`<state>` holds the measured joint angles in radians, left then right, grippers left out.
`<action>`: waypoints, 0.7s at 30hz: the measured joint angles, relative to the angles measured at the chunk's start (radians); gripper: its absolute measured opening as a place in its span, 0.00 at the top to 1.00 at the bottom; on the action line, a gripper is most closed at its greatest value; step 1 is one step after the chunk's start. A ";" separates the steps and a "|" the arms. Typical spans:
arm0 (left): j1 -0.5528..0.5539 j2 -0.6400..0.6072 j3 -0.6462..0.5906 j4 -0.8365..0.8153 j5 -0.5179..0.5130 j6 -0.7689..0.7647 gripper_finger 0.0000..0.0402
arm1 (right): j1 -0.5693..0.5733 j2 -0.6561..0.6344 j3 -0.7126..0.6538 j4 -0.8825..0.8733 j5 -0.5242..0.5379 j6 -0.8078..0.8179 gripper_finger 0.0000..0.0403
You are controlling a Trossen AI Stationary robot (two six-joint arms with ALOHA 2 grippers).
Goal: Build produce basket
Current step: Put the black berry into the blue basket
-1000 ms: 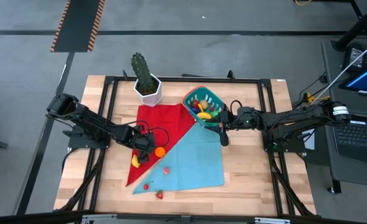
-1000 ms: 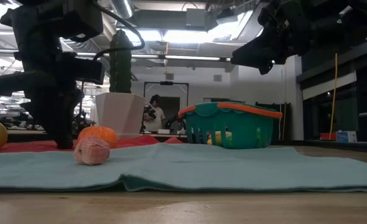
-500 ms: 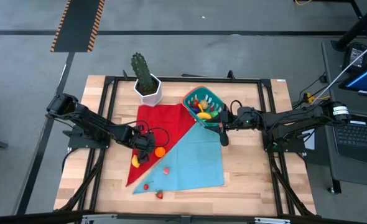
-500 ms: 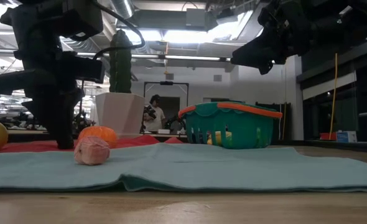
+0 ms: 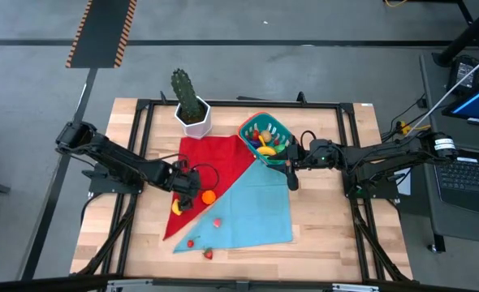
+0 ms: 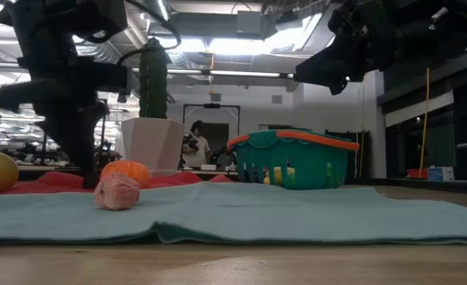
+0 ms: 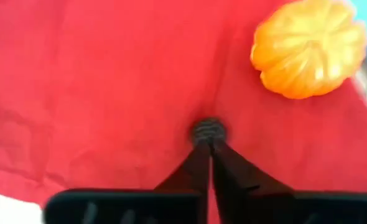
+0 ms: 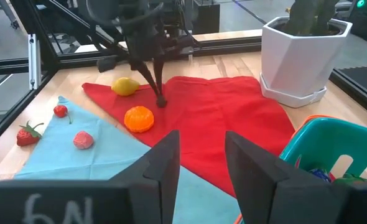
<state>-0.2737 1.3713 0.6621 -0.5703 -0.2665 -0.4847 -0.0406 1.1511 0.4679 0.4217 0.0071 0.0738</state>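
Nearest to the front edge of the table (image 5: 321, 235), a strawberry (image 5: 209, 254) lies on the bare wood just off the blue cloth and a cherry (image 5: 190, 242) on the front part of the cloth (image 5: 256, 207), and a pink fruit (image 5: 217, 221) lies a little farther in. Behind them, near the left side of the cloths, a lemon (image 5: 176, 209) and an orange (image 5: 209, 196) rest on the red cloth (image 5: 211, 158). The left gripper (image 7: 209, 134) stands on the red cloth just beside the orange, without touching it; its fingers are pressed together at the tips and hold nothing, and a small dark round thing is right at their tips. The right gripper (image 5: 293, 162) hangs above the table next to the basket (image 5: 256, 123), on its right side; its fingers (image 8: 162, 168) stand partly apart and are empty. The basket sits toward the back edge, on the far corner of the cloths, with several pieces of produce (image 5: 265, 143) already inside. At the back left of the basket stands a white pot (image 5: 193, 118) with a cactus (image 5: 183, 89).
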 joint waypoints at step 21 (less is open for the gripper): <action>0.000 -0.083 0.000 0.006 0.022 -0.009 0.94 | 0.000 0.000 0.000 0.000 0.000 0.001 0.68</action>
<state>-0.2737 1.2881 0.6621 -0.5640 -0.2443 -0.4939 -0.0406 1.1511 0.4679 0.4217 0.0067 0.0746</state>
